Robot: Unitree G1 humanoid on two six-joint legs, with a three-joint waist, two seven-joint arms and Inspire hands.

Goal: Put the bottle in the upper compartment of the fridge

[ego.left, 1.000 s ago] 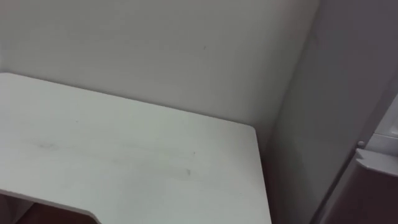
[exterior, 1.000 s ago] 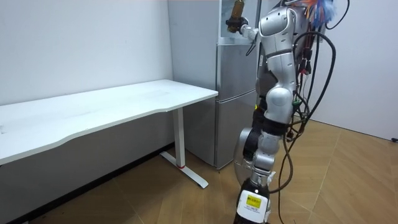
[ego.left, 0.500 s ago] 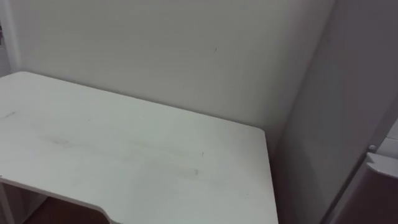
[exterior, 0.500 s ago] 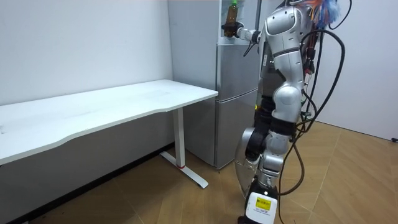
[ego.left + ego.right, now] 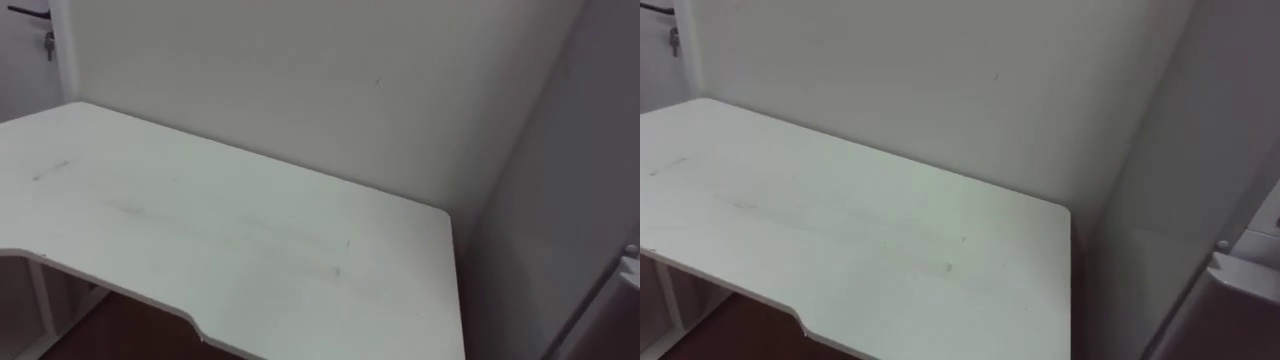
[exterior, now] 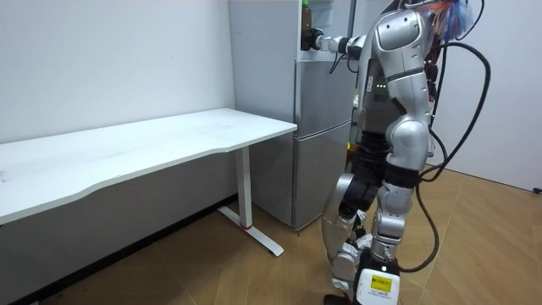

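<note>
— Where's the bottle (image 6: 306, 14)?
— Upright, high up at the upper part of the fridge (image 6: 322, 144), with the right hand (image 6: 318, 40) clasped round it.
— And the robot?
— It stands before the fridge, arm raised, with the white counter (image 5: 230, 250) just beside.

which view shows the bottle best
The room view: the bottle stands upright in the robot's raised hand, up at the upper compartment of the fridge. Both eye views point down at the white table and the fridge's grey side instead.
</note>
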